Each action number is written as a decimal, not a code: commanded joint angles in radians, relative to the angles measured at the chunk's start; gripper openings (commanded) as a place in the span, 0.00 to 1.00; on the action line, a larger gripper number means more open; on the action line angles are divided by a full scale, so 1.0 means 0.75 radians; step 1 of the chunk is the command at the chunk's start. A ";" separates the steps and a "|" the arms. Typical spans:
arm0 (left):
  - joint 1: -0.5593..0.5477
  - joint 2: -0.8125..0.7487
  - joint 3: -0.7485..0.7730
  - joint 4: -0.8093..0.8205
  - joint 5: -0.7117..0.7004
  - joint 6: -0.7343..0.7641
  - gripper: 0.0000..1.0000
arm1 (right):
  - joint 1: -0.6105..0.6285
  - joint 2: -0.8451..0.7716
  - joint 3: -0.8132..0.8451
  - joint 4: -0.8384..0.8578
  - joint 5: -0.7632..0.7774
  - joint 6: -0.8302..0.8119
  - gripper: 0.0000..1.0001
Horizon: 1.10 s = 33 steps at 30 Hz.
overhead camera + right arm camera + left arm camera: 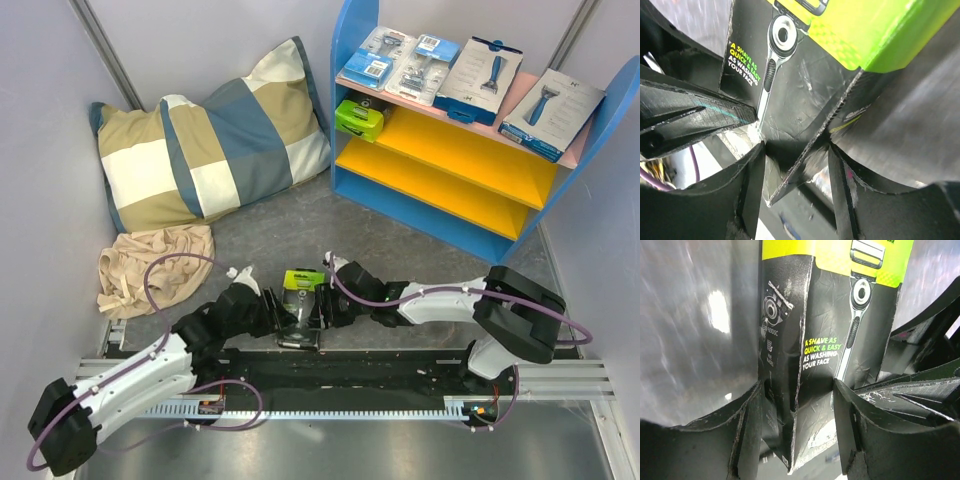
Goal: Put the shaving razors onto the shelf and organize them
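Cardboard black-and-lime-green razor box, lower centre: likely light, stiff, dentable; grip flat faces. Left gripper pinches it, right gripper is around it, jaws half-spread

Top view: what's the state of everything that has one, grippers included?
Held box: lying flat near the arms, off the shelf, between both grippers.
Left gripper: shut on the box.
Right gripper: part open around the box.
Second lime box: on upper yellow board, left end.
Blister packs: lying on pink top board, left.
White boxes: lying on top board, right.
Shelf: upright.
Pillow: leaning in back corner.
Cloth: crumpled on table.
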 commanded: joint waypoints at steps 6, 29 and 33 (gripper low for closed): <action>-0.408 -0.058 0.013 -0.044 0.090 -0.377 0.36 | 0.223 -0.172 -0.018 0.151 -0.130 0.057 0.57; -0.925 0.257 0.154 -0.156 -0.363 -0.661 0.78 | 0.303 -0.459 -0.248 -0.093 0.060 0.069 0.63; -0.925 0.122 0.036 -0.180 -0.461 -0.722 0.84 | 0.303 -0.428 -0.258 -0.091 0.054 0.059 0.62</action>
